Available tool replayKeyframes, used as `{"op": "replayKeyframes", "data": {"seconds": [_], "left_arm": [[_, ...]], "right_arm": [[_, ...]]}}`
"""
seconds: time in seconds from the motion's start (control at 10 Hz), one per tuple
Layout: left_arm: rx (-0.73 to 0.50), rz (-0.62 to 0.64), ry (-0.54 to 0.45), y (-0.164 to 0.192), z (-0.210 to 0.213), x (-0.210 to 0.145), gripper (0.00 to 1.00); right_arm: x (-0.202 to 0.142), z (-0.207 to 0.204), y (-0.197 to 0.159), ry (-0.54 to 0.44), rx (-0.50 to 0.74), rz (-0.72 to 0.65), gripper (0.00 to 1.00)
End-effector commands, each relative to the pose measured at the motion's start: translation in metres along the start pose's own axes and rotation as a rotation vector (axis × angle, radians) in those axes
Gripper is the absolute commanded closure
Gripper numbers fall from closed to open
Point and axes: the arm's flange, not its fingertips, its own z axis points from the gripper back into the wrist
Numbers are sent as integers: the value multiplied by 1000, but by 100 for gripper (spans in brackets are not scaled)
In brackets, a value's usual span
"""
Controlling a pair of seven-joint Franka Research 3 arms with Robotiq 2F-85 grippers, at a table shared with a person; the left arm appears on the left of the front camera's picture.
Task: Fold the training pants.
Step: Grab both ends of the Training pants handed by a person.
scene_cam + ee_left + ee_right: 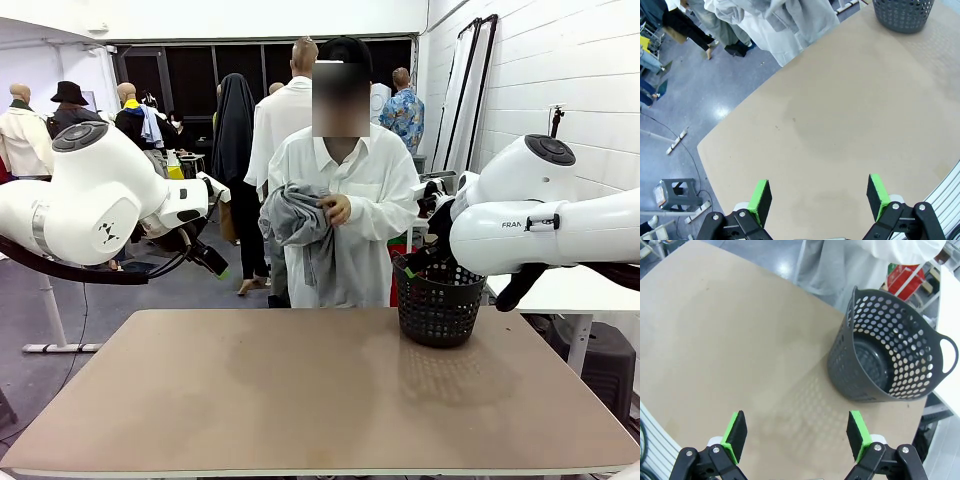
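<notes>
At the left, the left gripper (818,187) is hanging above the near-left part of the table (300,390). Its jaws are standing wide apart and gripping nothing, with bare brown tabletop showing between the green pads (760,199). In the front view its black fingers are pointing down and to the right beside the white arm. They are standing out against the grey floor there, but only one green tip is reading clearly.

In the middle, at the far side, a person in a white shirt (375,180) is holding the training pants (292,218) bunched against the chest, off the table. One hand (337,208) is gripping the grey cloth from the right, and the other hand is lying hidden under the bundle. The cloth is crumpled together, and I cannot tell which end is hanging down. In the left wrist view the top edge is cutting the person and the garment off.

To the right, a black mesh basket (890,355) is standing upright on the far-right part of the table. The right gripper (796,431) is hovering over bare table short of the basket, jaws spread wide and empty. In the front view its fingers are overlapping the basket's rim, so contact is hard to judge there. The right wrist view is showing the pads apart from the basket.
</notes>
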Motion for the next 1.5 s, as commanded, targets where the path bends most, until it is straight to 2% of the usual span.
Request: {"op": "replayKeyframes", "data": {"seconds": [0.0,1.4], "left_arm": [[-6,-9,-4,1,0,-1,0],[-6,-9,-4,1,0,-1,0]], "right_arm": [[0,0,0,0,0,1,0],[0,0,0,0,0,1,0]]}}
